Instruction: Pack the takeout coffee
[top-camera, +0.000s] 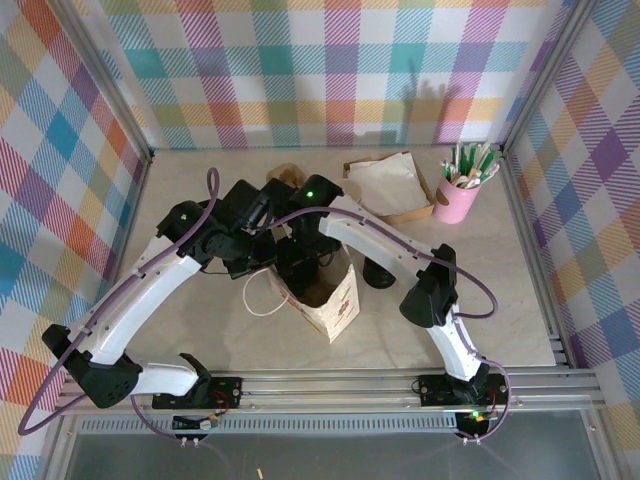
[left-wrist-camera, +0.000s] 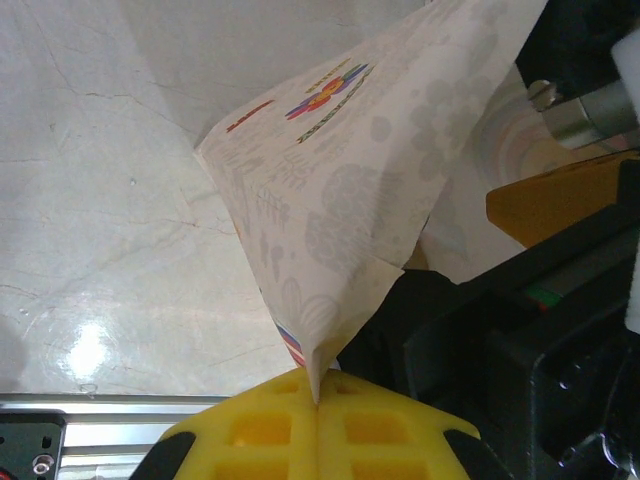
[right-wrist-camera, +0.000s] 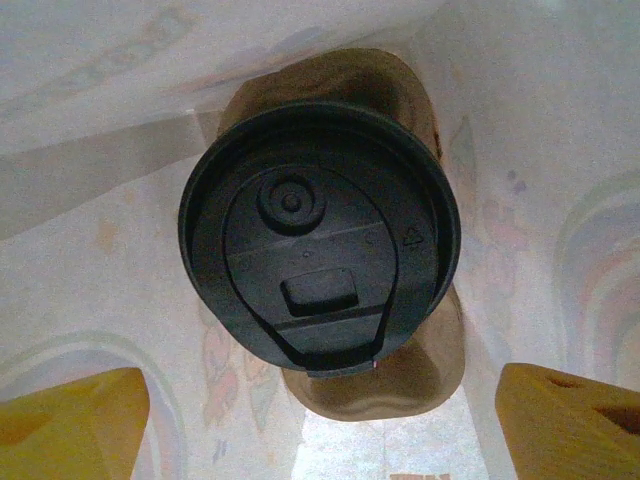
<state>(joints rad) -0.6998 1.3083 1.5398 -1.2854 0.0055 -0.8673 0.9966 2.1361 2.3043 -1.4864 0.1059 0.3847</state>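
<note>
- The left claw, at the bottom edge of the left wrist view, was fully closed – its two yellow fingers pinched a thin edge of the paper bag between them.
- In the top view the bag stood upright just left of the centre, its mouth open upward, and a white handle loop hung out on its left side.
- The left arm curved from the lower left of the frame to the bag's upper left edge.
- The takeout coffee stood inside the bag, seen from above in the middle of the right wrist view, with its black lid on and the printed bag walls around it.
- The right claw was wide open and held nothing – its yellow fingertips showed in the lower corners, apart from the cup.
- A squat dark object stood on the table just right of the bag; I cannot tell what it was.
- A brown tray with white paper lay in the upper right.
- A pink cup with sticks stood beside the tray's right side.
</note>
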